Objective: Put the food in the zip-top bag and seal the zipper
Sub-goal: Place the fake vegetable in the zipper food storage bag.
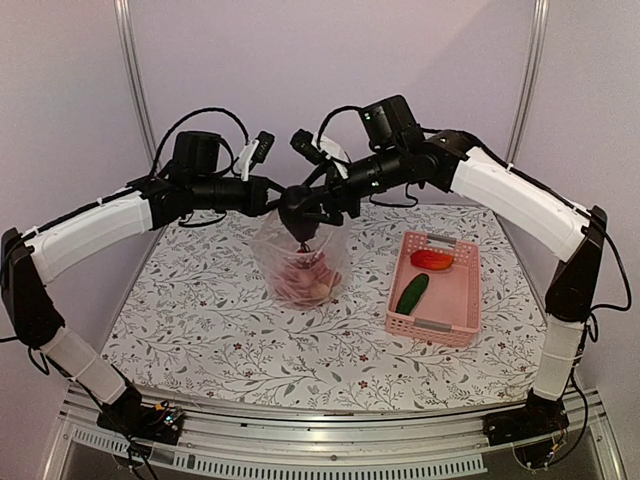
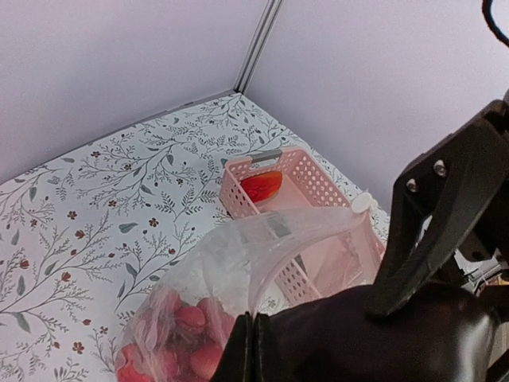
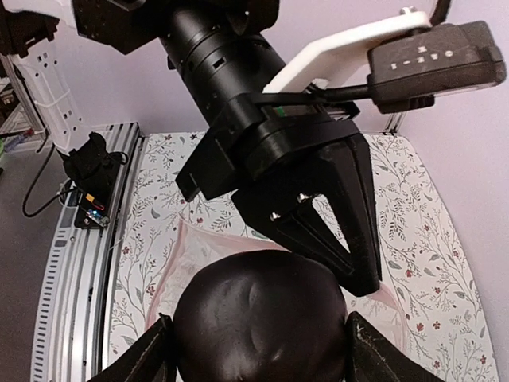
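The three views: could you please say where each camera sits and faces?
Top external: above, behind, facing down at the table; both arms show.
Left wrist: over the zip-top bag toward the pink basket; own shut fingers.
Right wrist: faces the left gripper across the eggplant; own fingers flank it.
Wrist views share the eggplant.

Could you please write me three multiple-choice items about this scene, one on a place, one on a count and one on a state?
1. The cucumber lies: A beside the basket; B in the basket; C under the basket.
2. Food pieces in the basket: A two; B three; C five.
3. The right gripper is: A open and empty; B opening around the eggplant above the bag; C shut on the basket.
Key: 1 B, it rests on the basket's floor. 2 A, only the cucumber and the pepper are there. 3 B, it opens around the eggplant over the bag's mouth.
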Controlling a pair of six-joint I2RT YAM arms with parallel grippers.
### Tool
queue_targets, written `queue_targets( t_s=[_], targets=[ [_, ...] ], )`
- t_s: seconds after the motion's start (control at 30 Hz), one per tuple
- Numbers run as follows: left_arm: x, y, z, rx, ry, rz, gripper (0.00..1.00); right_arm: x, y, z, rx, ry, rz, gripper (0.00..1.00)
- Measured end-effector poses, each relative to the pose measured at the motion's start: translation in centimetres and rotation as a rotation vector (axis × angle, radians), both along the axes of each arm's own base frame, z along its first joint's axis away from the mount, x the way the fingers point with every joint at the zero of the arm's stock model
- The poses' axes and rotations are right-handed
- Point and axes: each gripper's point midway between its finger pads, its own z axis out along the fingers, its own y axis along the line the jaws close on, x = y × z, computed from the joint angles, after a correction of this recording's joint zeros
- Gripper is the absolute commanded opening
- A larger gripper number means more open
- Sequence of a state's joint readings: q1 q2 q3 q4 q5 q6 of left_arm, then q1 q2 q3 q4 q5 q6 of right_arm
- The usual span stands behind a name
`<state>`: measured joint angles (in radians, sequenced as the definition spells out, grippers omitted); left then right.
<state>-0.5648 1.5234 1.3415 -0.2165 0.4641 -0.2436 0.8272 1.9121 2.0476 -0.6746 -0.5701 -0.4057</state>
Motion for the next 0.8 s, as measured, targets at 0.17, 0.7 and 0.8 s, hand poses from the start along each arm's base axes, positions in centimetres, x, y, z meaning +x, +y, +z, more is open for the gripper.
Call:
queue_targets(
  t_s=[0.17,0.7,0.8],
  targets=[
    [0.0,0.0,0.5,-0.011,-0.009,0.002,0.00,-0.7,0.6,-1.7,-0.076,-0.081,-0.041,0.73],
    [-0.1,0.1,0.5,-0.019,-0.007,0.006,0.00,-4.2,-1.1,1.0,-0.074,-0.184,0.074,0.59],
    [-0.1,0.1,0.5,-0.019,-0.007,0.005,0.00,-6.3,-0.7,0.6,-0.103,-0.215,0.135,0.58]
  ],
)
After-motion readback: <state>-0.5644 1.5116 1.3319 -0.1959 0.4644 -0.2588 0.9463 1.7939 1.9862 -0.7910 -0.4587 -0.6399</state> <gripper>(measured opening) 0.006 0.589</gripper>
